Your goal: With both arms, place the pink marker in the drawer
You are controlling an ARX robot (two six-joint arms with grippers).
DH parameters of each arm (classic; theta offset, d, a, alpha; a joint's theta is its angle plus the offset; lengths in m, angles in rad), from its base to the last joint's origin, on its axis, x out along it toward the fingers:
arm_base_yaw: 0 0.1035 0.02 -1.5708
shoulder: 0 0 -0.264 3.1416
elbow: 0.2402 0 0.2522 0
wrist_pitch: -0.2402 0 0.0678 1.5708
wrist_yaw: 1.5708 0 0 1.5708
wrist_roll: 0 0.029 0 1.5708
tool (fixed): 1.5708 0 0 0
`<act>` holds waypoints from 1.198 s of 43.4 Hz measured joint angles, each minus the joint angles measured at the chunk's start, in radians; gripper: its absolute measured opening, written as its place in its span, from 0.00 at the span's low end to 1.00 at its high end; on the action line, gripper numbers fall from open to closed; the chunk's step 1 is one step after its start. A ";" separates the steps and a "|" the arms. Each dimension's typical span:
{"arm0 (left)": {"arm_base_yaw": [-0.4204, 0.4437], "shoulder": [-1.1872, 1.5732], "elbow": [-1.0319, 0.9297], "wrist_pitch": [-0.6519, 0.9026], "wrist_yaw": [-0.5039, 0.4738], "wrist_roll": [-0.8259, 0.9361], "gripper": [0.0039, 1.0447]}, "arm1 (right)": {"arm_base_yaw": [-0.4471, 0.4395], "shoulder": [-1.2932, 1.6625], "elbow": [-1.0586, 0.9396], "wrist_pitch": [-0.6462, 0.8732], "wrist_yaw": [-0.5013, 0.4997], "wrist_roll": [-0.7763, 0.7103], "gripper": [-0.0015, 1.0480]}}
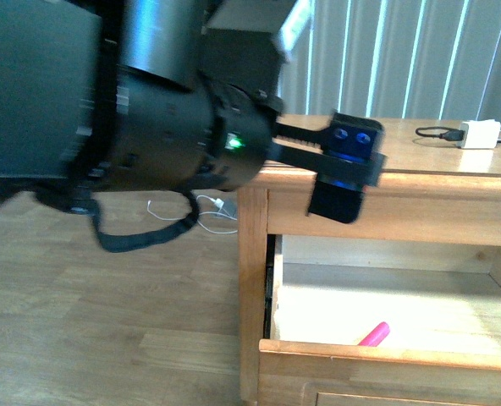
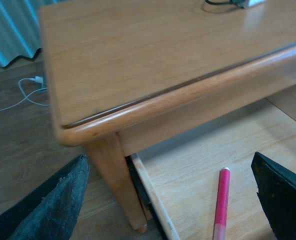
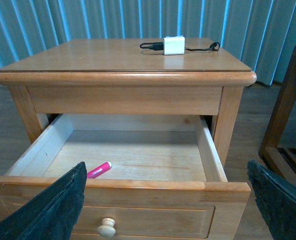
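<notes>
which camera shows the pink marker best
The left wrist view: the pink marker lies large on the drawer floor, one end cut by the frame edge. The right wrist view shows it small, partly behind the right gripper; the front view shows only a tip above the drawer front.

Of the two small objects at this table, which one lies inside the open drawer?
The pink marker, on the floor of the drawer near its front; the white charger block sits on the tabletop instead.

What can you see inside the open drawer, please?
Only the pink marker, lying flat on the pale floor of the drawer near its front. The floor strip just behind the front panel is hidden.
</notes>
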 joint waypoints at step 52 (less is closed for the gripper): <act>0.565 -1.270 -0.838 -0.243 0.114 -0.119 0.52 | 0.000 0.000 0.000 0.000 0.000 0.000 0.92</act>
